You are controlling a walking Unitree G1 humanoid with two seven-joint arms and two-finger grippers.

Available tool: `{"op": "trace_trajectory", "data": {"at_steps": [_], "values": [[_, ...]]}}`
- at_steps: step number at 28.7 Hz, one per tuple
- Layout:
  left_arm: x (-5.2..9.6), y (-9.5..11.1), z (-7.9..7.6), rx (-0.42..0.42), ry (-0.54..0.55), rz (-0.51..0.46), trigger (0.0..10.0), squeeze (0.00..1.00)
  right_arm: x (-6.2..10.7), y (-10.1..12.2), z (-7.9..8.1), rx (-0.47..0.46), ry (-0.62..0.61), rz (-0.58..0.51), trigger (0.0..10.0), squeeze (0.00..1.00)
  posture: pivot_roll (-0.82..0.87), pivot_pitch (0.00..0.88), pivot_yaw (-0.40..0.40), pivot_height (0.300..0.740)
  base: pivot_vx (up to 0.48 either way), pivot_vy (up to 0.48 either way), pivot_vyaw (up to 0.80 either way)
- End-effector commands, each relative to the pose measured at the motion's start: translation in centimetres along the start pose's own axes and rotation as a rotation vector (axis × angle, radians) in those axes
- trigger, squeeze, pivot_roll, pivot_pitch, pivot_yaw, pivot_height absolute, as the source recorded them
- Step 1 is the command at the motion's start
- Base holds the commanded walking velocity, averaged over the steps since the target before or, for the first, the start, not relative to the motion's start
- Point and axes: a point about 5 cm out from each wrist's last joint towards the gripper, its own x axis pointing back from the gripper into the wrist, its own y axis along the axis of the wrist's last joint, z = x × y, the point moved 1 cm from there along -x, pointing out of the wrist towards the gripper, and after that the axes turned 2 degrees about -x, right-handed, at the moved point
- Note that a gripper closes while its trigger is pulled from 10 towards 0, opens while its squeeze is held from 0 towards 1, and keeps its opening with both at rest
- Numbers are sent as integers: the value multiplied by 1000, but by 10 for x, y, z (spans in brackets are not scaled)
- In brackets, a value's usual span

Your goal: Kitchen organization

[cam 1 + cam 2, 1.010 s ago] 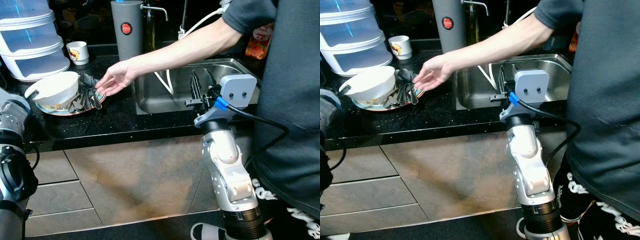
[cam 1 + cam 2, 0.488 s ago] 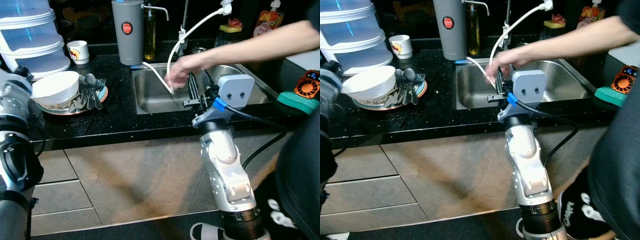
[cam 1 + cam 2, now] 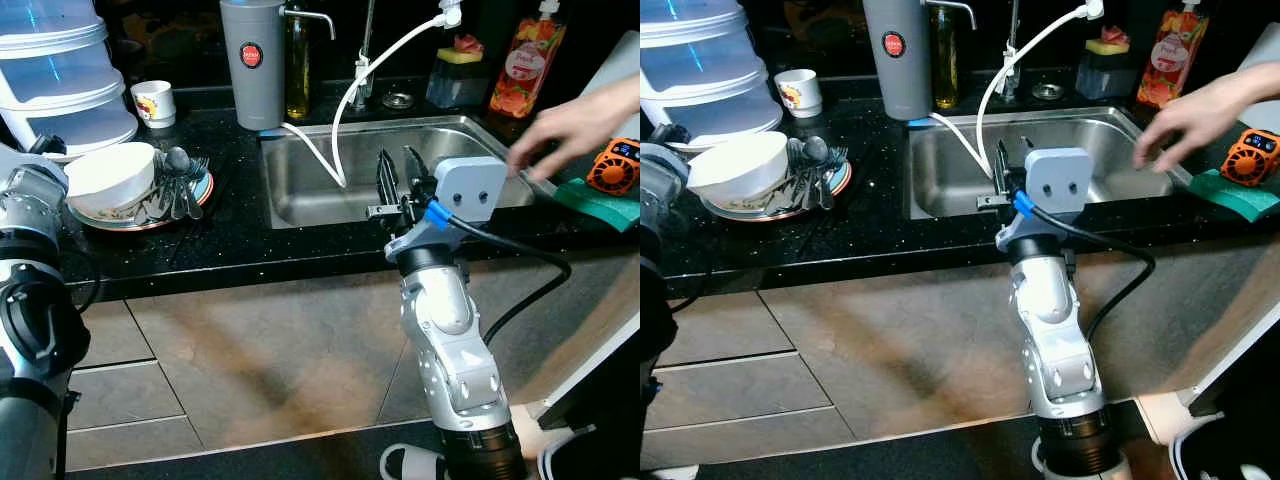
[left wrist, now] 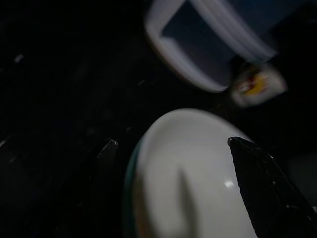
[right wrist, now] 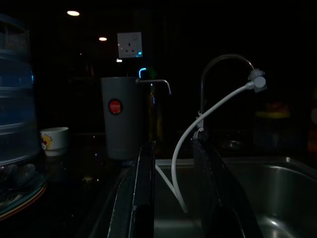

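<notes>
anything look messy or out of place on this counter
The white bowl sits tilted on a plate, with spoons and forks heaped loosely beside it rather than stacked flat. A white hose trails from the tap down into the sink. A person's hand reaches over the sink's right edge. No spills seen.

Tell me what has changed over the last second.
The person's hand swept from beside the white bowl, across the sink, to the counter's right end near the green sponge, and their body left the foreground. The right gripper stayed open at the sink's front edge; the left gripper stayed open by the bowl. Dishes unmoved.
</notes>
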Motion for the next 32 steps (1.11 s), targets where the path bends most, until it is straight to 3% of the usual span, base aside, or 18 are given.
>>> {"op": "trace_trajectory", "data": {"at_steps": [1,9,21,22,23,24,26,29,31,32], "values": [[0,10,7,21,74,6,10000,0,2,2,1,-3,-2,-2,10000,0,23,0,38,740,0,0,0],[-2,-1,17,14,109,72,10000,0,1,2,1,-3,-1,1,10000,0,28,5,41,740,0,0,0],[-2,-24,14,17,64,159,10000,0,3,2,1,-2,-18,1,10000,0,18,8,66,740,0,0,0],[-2,-26,15,20,67,163,7922,0,3,2,0,-1,-20,0,10000,0,18,7,69,740,0,0,0],[-2,-26,15,20,67,163,7922,0,3,2,0,-1,-20,0,10000,0,18,7,69,740,0,0,0],[-3,-30,19,29,76,176,5373,0,3,2,0,1,-22,-1,10000,0,18,5,68,740,0,0,0],[-3,-33,24,36,90,186,5569,0,2,2,-1,1,-22,-2,10000,0,20,4,66,740,0,0,0],[-4,-36,32,40,116,192,4510,0,1,2,-1,2,-19,-2,10000,0,19,1,59,740,0,0,0],[-5,-36,34,41,121,193,4510,0,1,2,0,3,-18,-3,10000,0,19,1,59,740,0,0,0],[-5,-37,38,45,137,194,1529,0,0,2,0,4,-13,-3,10000,0,19,0,52,740,0,0,0]]}}
